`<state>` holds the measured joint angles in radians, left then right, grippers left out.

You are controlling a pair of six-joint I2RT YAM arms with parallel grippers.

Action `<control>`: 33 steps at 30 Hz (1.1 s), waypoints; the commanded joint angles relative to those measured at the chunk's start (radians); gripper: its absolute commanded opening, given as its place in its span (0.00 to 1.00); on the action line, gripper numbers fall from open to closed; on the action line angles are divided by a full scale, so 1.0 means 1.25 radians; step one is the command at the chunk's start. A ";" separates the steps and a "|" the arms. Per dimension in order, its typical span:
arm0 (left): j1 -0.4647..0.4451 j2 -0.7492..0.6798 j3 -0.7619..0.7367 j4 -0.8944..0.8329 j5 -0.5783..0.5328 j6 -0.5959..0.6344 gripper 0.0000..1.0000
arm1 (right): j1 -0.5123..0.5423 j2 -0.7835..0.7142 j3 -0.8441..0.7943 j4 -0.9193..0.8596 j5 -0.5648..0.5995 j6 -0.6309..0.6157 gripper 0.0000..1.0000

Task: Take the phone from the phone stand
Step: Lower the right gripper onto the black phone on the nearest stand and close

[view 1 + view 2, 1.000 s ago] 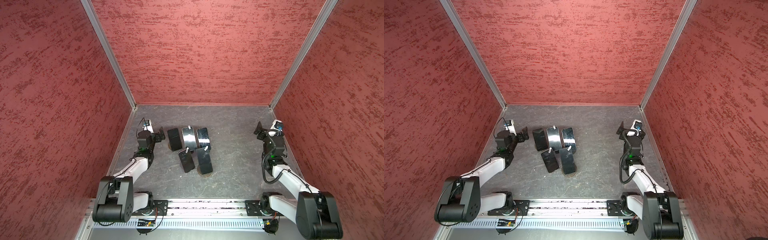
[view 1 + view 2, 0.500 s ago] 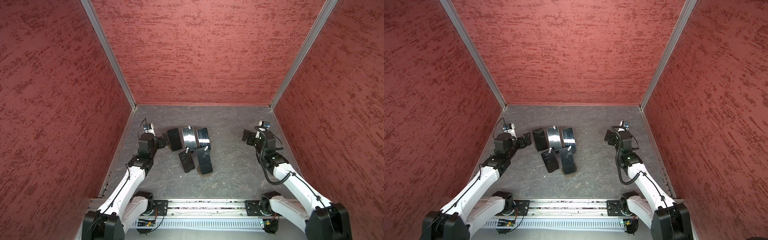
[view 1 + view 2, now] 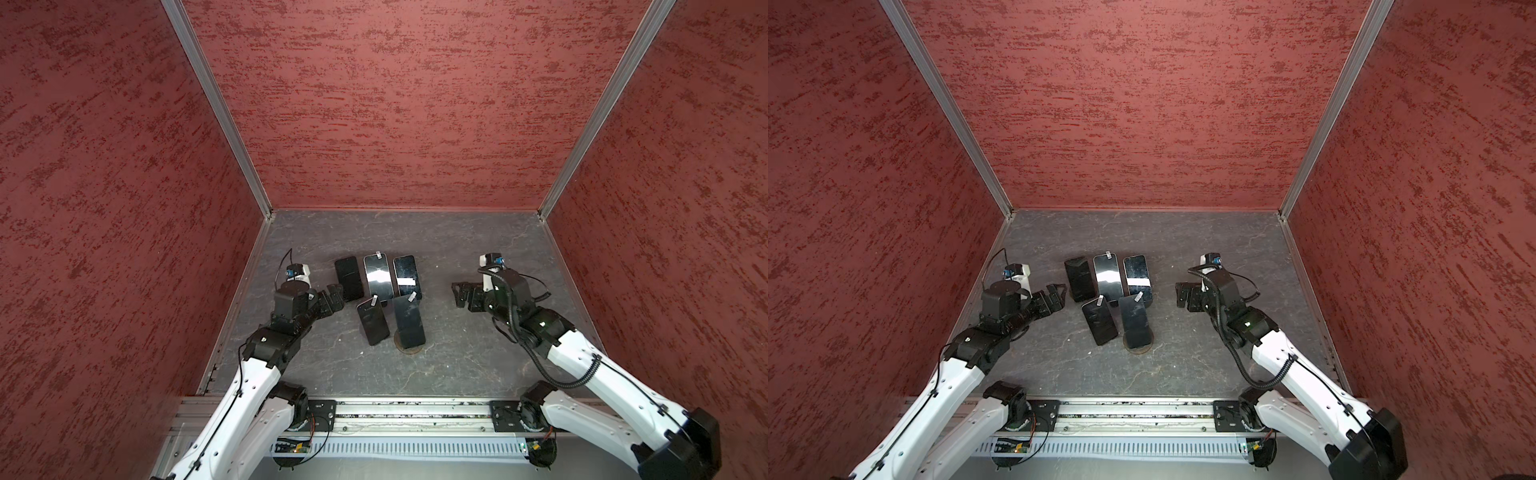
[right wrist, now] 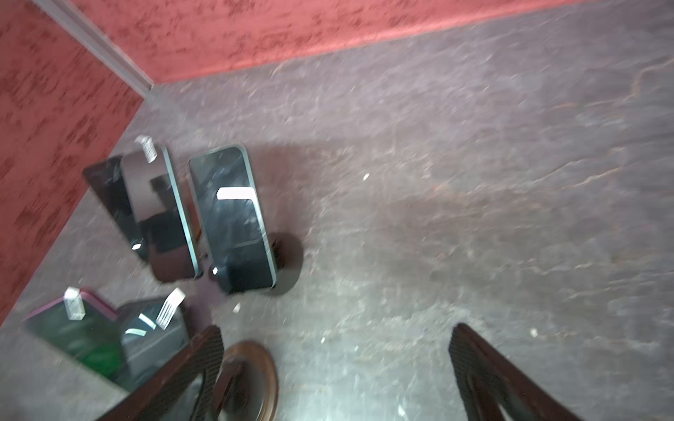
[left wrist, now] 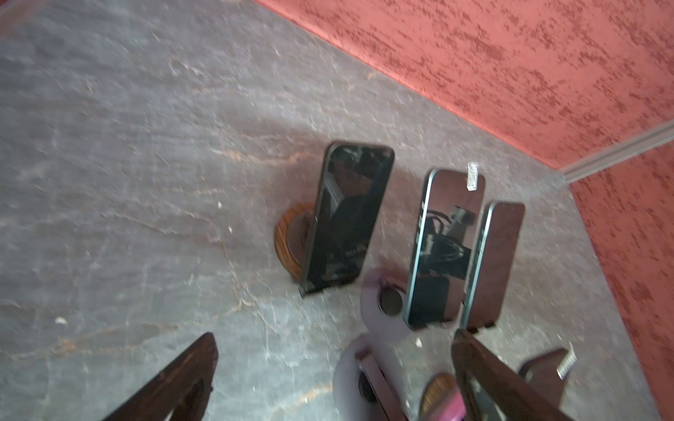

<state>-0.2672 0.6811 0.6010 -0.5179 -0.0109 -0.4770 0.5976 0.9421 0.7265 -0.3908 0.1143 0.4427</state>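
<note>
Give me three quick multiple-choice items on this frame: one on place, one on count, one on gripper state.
1. Where do the phones stand?
A) against the back wall
B) mid-floor, between the left gripper and the right gripper
C) on the front rail
2. How many phones show in both top views?
A) three
B) seven
C) five
3. How do the jaws stand?
A) both open, holding nothing
B) left shut on a phone
C) both shut
Key: 1 B, a gripper sits on each side of the cluster; 2 C, three behind and two in front; 3 A, both wrist views show the fingers spread, gripping nothing.
</note>
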 commanded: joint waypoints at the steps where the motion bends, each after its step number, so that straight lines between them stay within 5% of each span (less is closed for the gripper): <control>1: -0.027 -0.031 0.020 -0.076 0.026 -0.040 1.00 | 0.043 -0.005 0.009 -0.044 -0.020 0.046 0.99; 9: -0.080 -0.059 0.031 -0.105 0.024 -0.061 0.99 | 0.186 0.061 0.026 -0.028 0.021 0.080 0.99; 21: -0.093 -0.057 0.038 -0.095 0.033 -0.064 1.00 | 0.408 0.310 0.176 -0.078 0.243 0.090 0.99; 33: -0.094 -0.061 0.036 -0.102 0.032 -0.042 1.00 | 0.461 0.504 0.297 -0.148 0.338 0.158 0.99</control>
<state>-0.3809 0.6132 0.6342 -0.6434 0.0246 -0.5480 1.1683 1.5803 1.0855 -0.5446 0.4747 0.5774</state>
